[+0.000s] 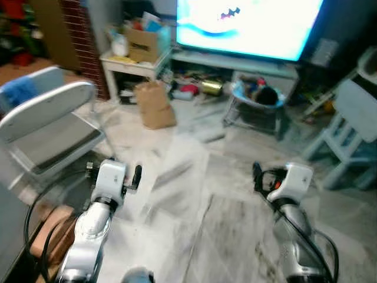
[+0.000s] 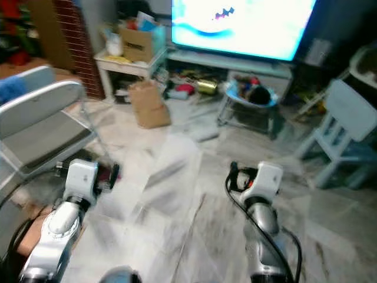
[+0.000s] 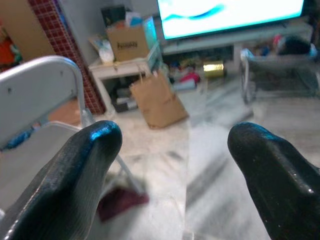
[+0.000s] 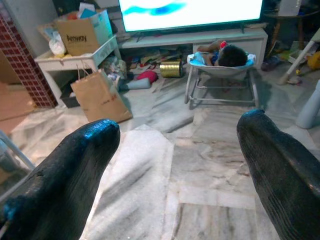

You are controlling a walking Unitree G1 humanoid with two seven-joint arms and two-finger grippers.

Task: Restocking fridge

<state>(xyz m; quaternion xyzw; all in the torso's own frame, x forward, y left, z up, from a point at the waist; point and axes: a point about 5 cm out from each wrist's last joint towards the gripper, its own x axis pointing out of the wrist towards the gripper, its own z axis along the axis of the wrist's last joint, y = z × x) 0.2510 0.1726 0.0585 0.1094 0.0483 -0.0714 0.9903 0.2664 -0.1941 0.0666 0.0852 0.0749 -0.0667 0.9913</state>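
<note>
Marble floor (image 1: 194, 194) in pale grey slabs runs through a cluttered living room, blurred in the head views. Nearest, both silver arms are raised over the bare floor. The left gripper (image 3: 172, 165) has its two black fingers (image 3: 75, 175) spread wide with nothing between them; the right gripper (image 4: 177, 160) is likewise spread and empty. No fridge or groceries can be made out, so the task's thing cannot be placed.

On the robot's left, just beside the left arm, stands a grey folding chair (image 1: 50, 127) with a blue cloth (image 1: 20, 91) on another chair behind it. A dark red rag (image 3: 122, 205) lies on the floor near the chair's legs.

Farther out, a brown paper bag (image 4: 100, 97) stands on the floor in front of a small white table (image 4: 75, 60), which carries a cardboard box (image 4: 82, 32). To the right of the bag is a baby bouncer (image 4: 222, 67) with a child lying in it. On the far right stands a light blue chair (image 1: 350, 127).

Behind these, a low TV stand (image 4: 200, 37) has toys and a gold tin (image 4: 172, 67) scattered before it, and a large lit television (image 1: 247, 26) sits on top. A red brick wall (image 4: 20, 60) rises at the far left.
</note>
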